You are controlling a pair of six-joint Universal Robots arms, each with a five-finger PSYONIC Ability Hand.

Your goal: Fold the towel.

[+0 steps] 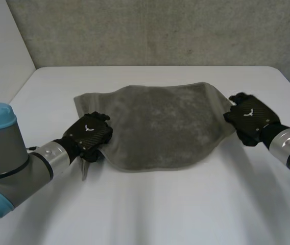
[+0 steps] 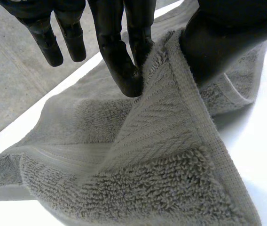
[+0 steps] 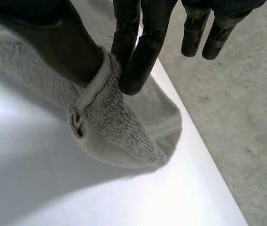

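Two towel (image 1: 160,122) corners hide under pinching left hand (image 1: 88,134) and right hand (image 1: 248,115).

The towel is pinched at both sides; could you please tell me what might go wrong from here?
1. The right hand pinches only the hem of the towel between thumb and fingers; it might slip out when lifted.
2. The left hand holds a bunched corner, so that side could fold crooked.
3. The towel lies wavy-edged on the table, so edges may not meet.
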